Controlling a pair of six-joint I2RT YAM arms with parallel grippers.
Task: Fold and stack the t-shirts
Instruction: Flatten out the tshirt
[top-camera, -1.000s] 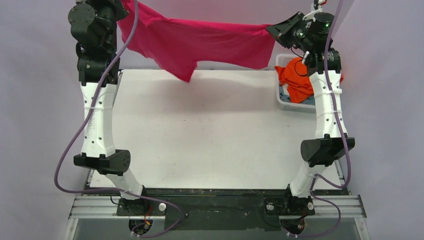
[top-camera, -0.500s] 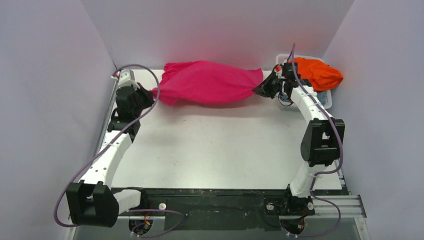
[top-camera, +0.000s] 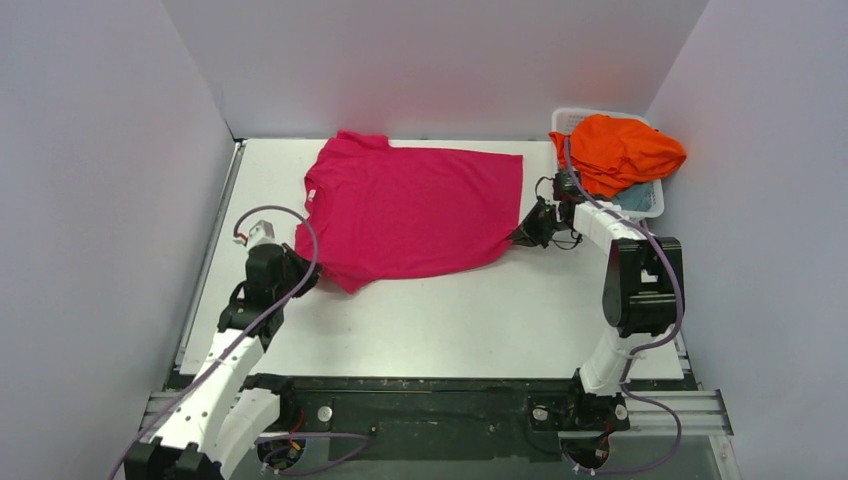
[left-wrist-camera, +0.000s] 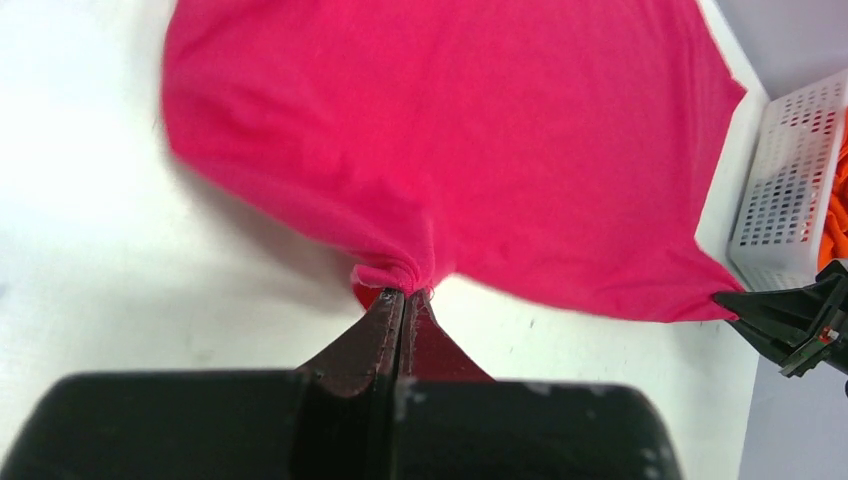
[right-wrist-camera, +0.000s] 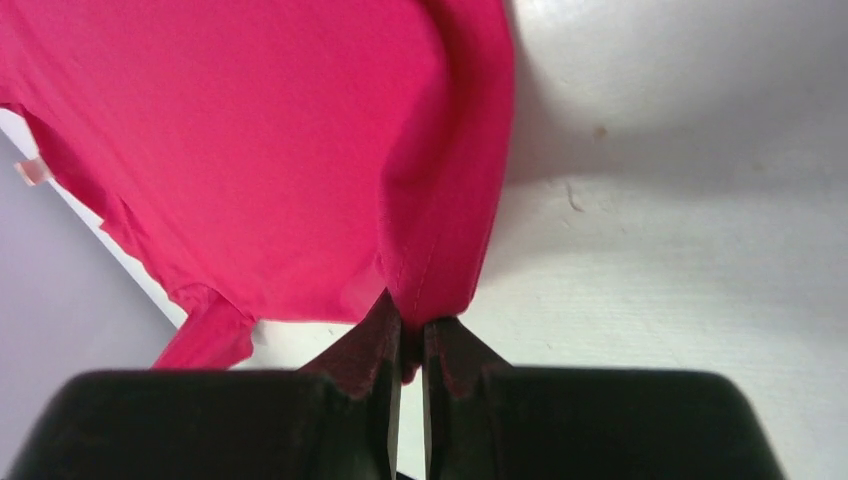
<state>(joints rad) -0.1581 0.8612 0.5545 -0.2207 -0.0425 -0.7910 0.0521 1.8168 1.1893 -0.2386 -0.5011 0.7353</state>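
The magenta t-shirt (top-camera: 415, 210) lies flat on the table (top-camera: 450, 320), long axis left-right, collar pointing left. The left pincer (top-camera: 308, 282) and the right pincer (top-camera: 518, 238) each clamp a near corner.

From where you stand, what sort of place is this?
Likely a robot test bench: plain grey walls box in a white table, and two bolted-down arms hold a pink t-shirt beside a laundry basket.

table (top-camera: 430, 320): white, flat | basket (top-camera: 650, 203): white lattice, far right corner | walls (top-camera: 450, 60): pale lilac
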